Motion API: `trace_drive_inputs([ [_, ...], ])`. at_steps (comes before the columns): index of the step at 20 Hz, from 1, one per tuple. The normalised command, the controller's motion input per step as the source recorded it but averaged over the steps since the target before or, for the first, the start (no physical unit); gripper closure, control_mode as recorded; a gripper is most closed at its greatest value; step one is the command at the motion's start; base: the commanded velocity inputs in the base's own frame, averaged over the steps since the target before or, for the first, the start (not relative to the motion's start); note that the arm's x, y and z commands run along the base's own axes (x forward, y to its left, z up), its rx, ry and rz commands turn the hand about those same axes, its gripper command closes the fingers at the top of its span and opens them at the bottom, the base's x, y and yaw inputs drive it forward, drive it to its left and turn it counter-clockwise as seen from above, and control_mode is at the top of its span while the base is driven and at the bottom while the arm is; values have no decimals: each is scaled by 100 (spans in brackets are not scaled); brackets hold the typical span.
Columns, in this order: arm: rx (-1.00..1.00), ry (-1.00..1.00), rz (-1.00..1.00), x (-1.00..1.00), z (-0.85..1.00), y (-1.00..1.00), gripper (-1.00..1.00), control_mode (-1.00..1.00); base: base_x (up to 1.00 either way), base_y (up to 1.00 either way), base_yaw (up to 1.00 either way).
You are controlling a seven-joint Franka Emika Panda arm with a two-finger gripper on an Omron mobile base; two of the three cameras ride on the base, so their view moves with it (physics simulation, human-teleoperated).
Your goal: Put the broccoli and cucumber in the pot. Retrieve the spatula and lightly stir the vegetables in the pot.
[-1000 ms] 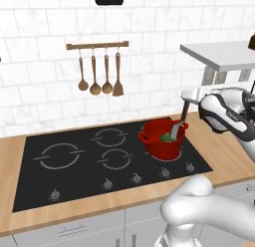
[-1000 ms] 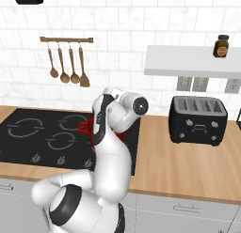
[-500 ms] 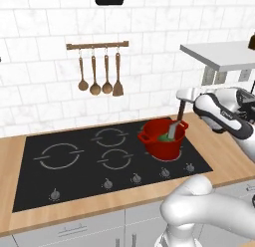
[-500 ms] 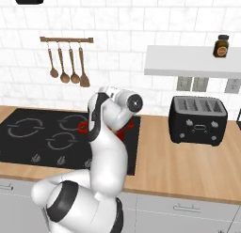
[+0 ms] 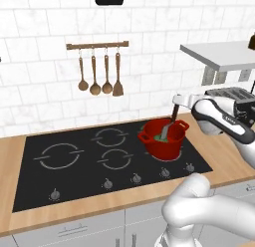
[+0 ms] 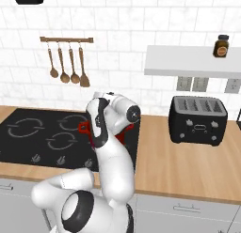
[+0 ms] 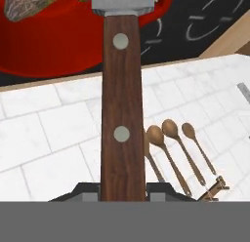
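Hand view has the gripper [image 7: 122, 190] clamped on the dark-brown wooden handle of the grey-bladed metal spatula [image 7: 121, 90], blade down in the round red pot [image 5: 163, 139] on the hob's right side. Stiff and light, I judge; holding high on the handle suits gentle stirring.

Obstacles and clearance.
- Pot [image 5: 163, 139]: on the hob's right front burner; its mouth is taken up by the spatula [image 5: 172, 125] slanting in from above, clamped in the end effector [image 5: 175, 102].
- Hob [image 5: 74, 166]: left and middle burners bare, open from above.
- Utensil rail [image 5: 97, 45]: spoons hang against the wall, well left of the pot.
- Toaster [image 6: 197, 120]: stands on the worktop [image 6: 188, 166] to the right; bare wood between it and the hob.
- Shelf [image 6: 193, 62]: overhangs the toaster.
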Motion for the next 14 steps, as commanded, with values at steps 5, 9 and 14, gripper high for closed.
trace_drive_inputs([
  [5, -9, 0, 19, 13, 0, 1, 100, -100, 0, 0, 0],
  [9, -11, 0, 8, 22, 0, 0, 100, -100, 0, 0, 0],
  [14, -5, -1, 6, 2, 0, 0, 100, -100, 0, 0, 0],
])
